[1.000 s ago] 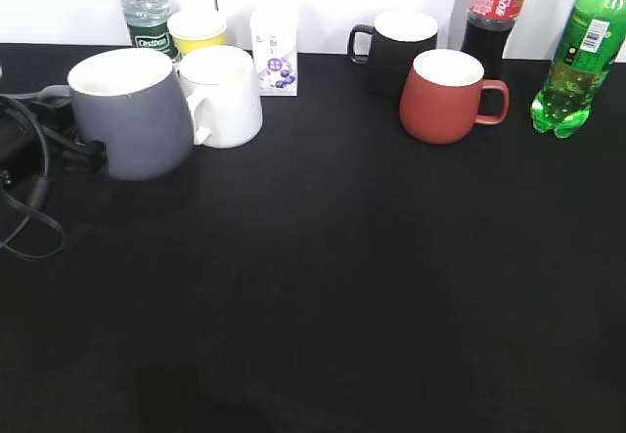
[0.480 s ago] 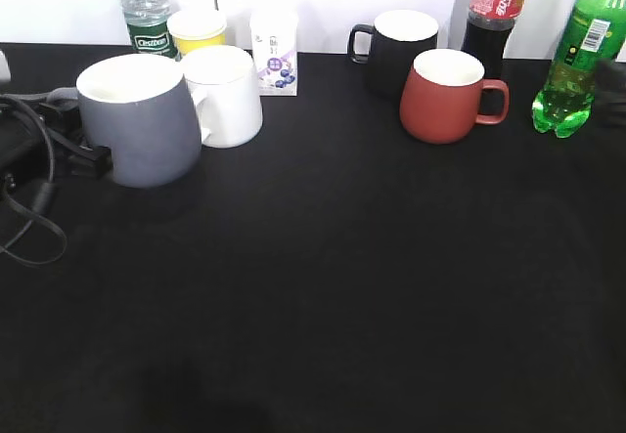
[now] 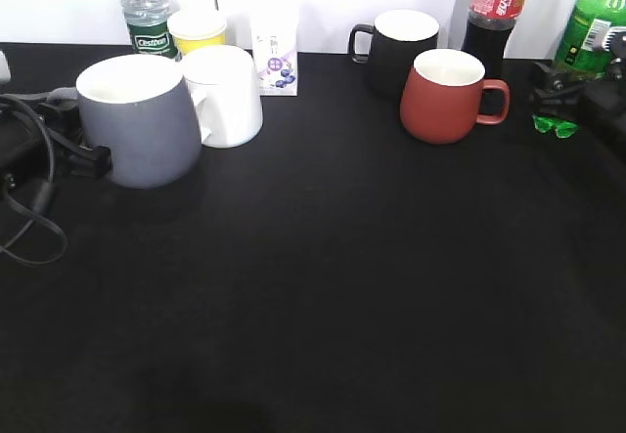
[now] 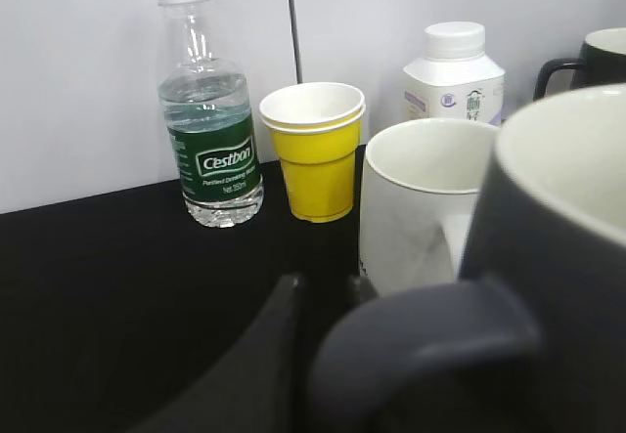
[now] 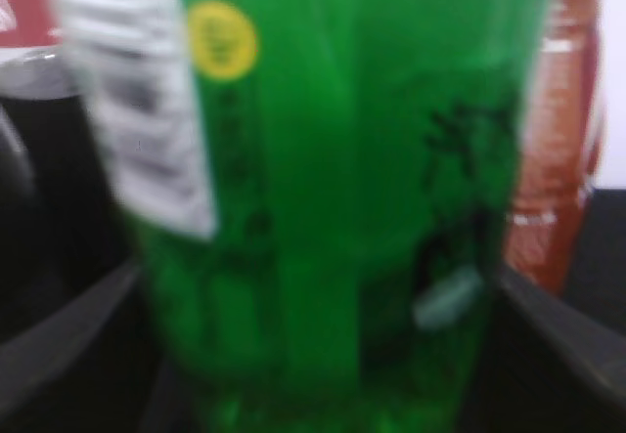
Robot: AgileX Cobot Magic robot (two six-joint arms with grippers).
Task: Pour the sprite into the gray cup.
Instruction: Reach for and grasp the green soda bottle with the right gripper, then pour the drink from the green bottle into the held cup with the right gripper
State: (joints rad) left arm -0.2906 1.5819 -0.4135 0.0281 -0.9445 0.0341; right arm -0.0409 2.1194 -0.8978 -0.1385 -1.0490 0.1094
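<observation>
The gray cup (image 3: pixel 137 120) is held up above the left of the black table, and its handle (image 4: pixel 430 355) fills the lower right of the left wrist view. My left gripper (image 3: pixel 83 150) is shut on that handle, with its fingertips (image 4: pixel 328 286) showing just beyond it. The sprite (image 3: pixel 587 32) stands upright at the far right edge. My right gripper (image 3: pixel 572 96) reaches around its lower body. In the right wrist view the green bottle (image 5: pixel 333 159) fills the space between both fingers (image 5: pixel 318 296), which flank it open. I cannot tell whether they touch it.
A white mug (image 3: pixel 227 96) touches the gray cup's right side. A water bottle (image 3: pixel 147 18), a yellow paper cup (image 3: pixel 198 30) and a small white carton (image 3: pixel 275 50) stand behind. A black mug (image 3: pixel 399 47), a red mug (image 3: pixel 445 96) and a cola bottle (image 3: pixel 497 13) stand left of the sprite.
The gray cup shifted slightly right a second ago, then stayed still. My right gripper came in from the right edge and now surrounds the sprite's lower part.
</observation>
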